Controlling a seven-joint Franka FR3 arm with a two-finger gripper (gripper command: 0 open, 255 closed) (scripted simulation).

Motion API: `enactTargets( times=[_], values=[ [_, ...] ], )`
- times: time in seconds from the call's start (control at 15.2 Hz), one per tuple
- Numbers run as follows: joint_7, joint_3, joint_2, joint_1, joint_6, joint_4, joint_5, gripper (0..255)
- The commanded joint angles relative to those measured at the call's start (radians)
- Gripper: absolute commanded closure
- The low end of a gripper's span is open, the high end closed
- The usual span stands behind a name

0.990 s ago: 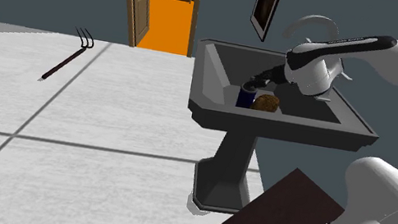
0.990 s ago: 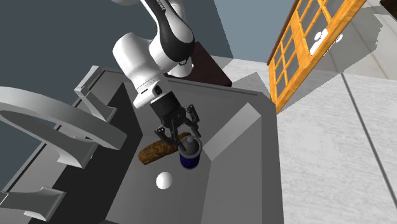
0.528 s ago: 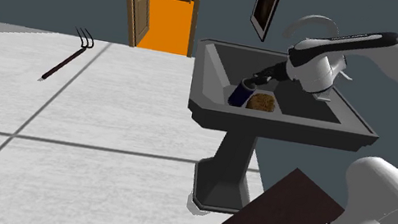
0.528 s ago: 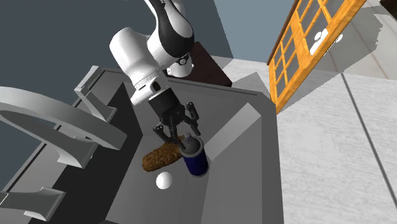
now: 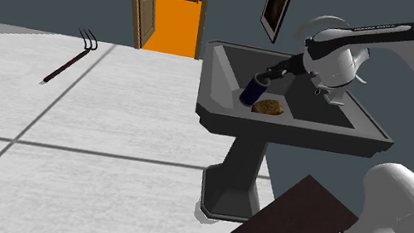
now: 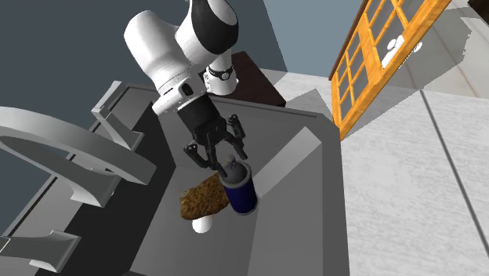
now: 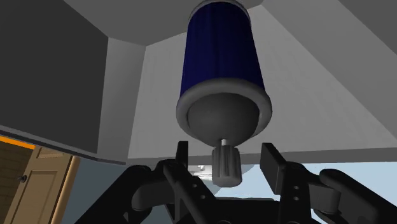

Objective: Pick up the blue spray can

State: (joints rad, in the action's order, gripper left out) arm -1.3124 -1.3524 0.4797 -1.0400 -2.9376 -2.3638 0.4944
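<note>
Two black fingers (image 7: 273, 164) of the gripper (image 7: 228, 158) are pinching the top shoulder of the blue spray can (image 7: 219, 48), one on either side of its small nozzle, so the pincer is clamping the can rather than standing free. The can is hanging tilted inside the basin of the sink (image 5: 297, 133), seemingly clear of the basin floor and close to one sloping wall. Its long axis is running straight on from the gripper, bottom end pointing down into the sink. A brown lump (image 6: 202, 202) is lying on the sink's floor just beside the can's lower end, with a white ball (image 6: 203, 226) peeking out from behind it. The coming move is probably calling for a pull up along that axis, out over the sink's rim.
</note>
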Motion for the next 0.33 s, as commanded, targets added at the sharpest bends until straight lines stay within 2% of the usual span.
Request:
enactTargets(
  times=[0.0,0.13,0.26],
  values=[
    [0.020,0.035,-0.013,0.034,0.024,0.011,-0.004,255],
    [0.040,0.072,-0.022,0.071,0.048,0.021,-0.011,255],
    [0.042,0.075,-0.023,0.073,0.049,0.022,-0.012,255]
  ],
)
